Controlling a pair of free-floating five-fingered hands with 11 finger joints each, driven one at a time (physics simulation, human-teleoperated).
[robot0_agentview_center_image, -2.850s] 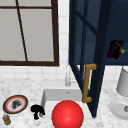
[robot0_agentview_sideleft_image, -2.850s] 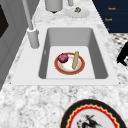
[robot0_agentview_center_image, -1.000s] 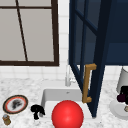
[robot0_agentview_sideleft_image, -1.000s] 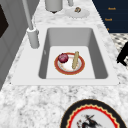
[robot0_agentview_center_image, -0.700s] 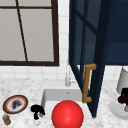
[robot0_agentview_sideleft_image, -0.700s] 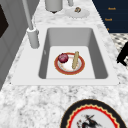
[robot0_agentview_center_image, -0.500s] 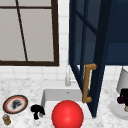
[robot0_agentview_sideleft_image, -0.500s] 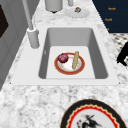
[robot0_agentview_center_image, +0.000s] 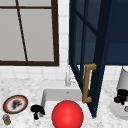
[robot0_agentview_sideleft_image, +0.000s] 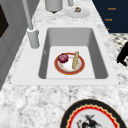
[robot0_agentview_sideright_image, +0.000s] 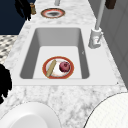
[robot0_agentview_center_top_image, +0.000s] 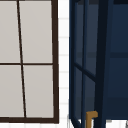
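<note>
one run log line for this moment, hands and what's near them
left hand: idle, left of sink | right hand: over white plate, near canister | sink: plate with red fruit, stick | cabinet door: open

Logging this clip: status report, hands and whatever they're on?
Left hand idle by the sink's front-left corner, fingers curled, holding nothing. Right hand over the white plate, fingers unclear. Open cabinet door hangs between them.

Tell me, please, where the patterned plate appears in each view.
Front view: patterned plate on the counter at lower left, beside the left hand.
Left side view: bottom edge, cut off.
Right side view: top, beyond the sink.
Shared landmark: the faucet.
</note>
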